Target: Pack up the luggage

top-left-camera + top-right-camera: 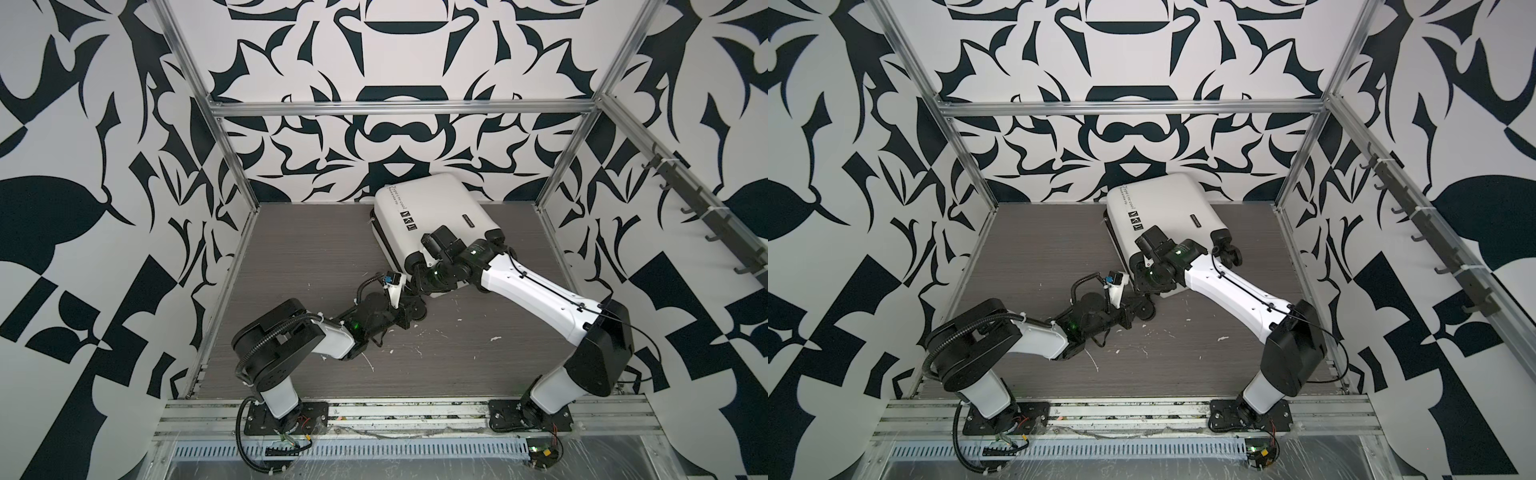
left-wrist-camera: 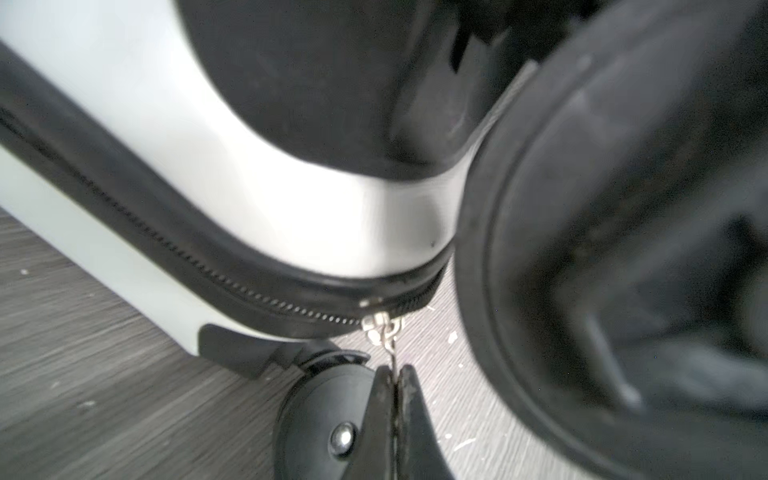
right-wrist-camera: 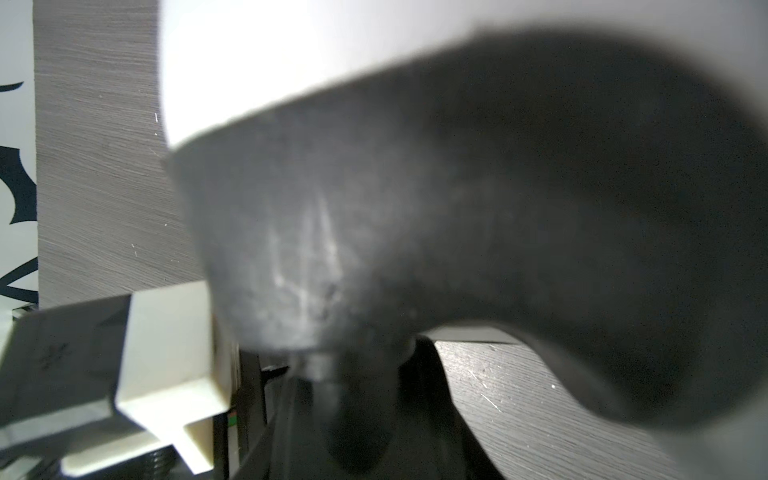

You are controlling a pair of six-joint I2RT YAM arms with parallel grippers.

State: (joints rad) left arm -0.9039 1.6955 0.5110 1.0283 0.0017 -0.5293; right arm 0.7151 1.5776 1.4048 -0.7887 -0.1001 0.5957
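The luggage (image 1: pixel 432 212) (image 1: pixel 1163 203) is a white hard-shell suitcase lying flat and closed at the back of the table, stickers facing up. In the left wrist view my left gripper (image 2: pixel 397 374) is shut on the silver zipper pull (image 2: pixel 382 332) at the suitcase's near corner, beside a black spinner wheel (image 2: pixel 328 424). In both top views it sits low by that corner (image 1: pixel 407 311) (image 1: pixel 1131 309). My right gripper (image 1: pixel 419 280) (image 1: pixel 1140 284) reaches down over the same corner. In the right wrist view its jaws (image 3: pixel 361 415) stand either side of the dark wheel stem under the black wheel housing (image 3: pixel 457 187).
The grey wood-grain table (image 1: pixel 311 249) carries small white specks near the front. Patterned walls and a metal frame close in the back and sides. A rail of hooks (image 1: pixel 706 208) runs along the right wall. Another suitcase wheel (image 1: pixel 1229 253) sticks out on the right.
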